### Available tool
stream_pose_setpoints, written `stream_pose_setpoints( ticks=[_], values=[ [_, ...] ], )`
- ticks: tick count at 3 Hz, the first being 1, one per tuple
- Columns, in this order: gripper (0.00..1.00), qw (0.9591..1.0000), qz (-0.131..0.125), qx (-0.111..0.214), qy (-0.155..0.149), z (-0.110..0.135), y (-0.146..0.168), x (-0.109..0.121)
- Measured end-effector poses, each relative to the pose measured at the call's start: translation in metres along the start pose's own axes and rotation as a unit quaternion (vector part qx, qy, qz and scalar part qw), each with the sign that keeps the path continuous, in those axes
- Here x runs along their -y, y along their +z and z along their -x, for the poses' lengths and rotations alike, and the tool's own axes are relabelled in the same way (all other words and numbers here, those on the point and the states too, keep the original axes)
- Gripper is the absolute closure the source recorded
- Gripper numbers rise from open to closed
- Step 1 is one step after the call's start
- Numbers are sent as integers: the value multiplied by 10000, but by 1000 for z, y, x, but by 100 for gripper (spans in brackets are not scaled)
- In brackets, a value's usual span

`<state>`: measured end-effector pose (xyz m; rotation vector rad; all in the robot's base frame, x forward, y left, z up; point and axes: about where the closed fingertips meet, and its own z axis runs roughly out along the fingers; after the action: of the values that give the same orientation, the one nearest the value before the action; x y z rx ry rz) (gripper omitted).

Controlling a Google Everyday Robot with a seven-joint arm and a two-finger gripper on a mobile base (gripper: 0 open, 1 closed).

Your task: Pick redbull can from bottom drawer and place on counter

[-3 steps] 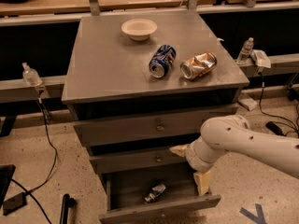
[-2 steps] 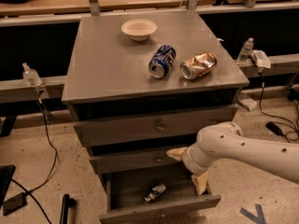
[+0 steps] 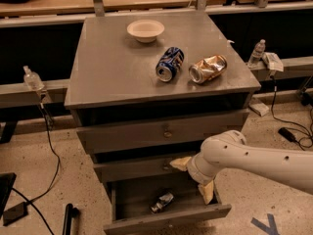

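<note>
The redbull can [image 3: 162,202] lies on its side on the floor of the bottom drawer [image 3: 166,222], which stands pulled open. Just right of and above it, the robot's gripper [image 3: 191,180] hovers over the drawer's right part, in front of the middle drawer [image 3: 132,166], its two tan fingers [image 3: 207,192] spread wide and holding nothing. On the counter [image 3: 112,67] above rest a blue can [image 3: 169,63], a crushed gold can [image 3: 208,68] and a white bowl [image 3: 145,30].
</note>
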<state>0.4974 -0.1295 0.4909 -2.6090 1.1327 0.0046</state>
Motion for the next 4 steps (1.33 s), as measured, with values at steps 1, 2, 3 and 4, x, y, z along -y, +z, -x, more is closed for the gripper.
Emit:
stream_pose_setpoints(
  ticks=[1,2,3,4],
  values=[
    [0,9995,123,111,-264,-7,36,7],
    [0,9972,286,-93,-686,-9,80,11],
    [0,9923,265,-232,-1185,-10,114,6],
    [0,9900,-11,-112,-1408,-18,140,-1]
  ],
)
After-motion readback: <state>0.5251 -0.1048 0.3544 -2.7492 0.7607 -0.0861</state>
